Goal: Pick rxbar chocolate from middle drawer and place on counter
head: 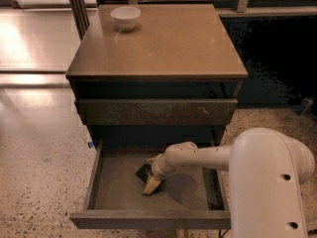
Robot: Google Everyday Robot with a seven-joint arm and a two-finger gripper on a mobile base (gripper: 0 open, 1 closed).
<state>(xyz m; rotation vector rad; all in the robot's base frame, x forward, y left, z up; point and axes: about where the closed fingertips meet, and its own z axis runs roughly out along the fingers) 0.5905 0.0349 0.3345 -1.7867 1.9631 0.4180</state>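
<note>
We find the gripper [151, 183] down in the middle drawer [115, 185], rxbar chocolate [142, 171] at its 11 o'clock (whether it is clamped, we cannot tell).

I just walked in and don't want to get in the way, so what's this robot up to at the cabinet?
The robot's arm is reaching down into the open middle drawer. Its gripper is low over the drawer bottom, right at the rxbar chocolate, which lies there partly hidden behind it. The bar has not yet been lifted out. Up on the counter, a white bowl sits near the far left corner.
</note>
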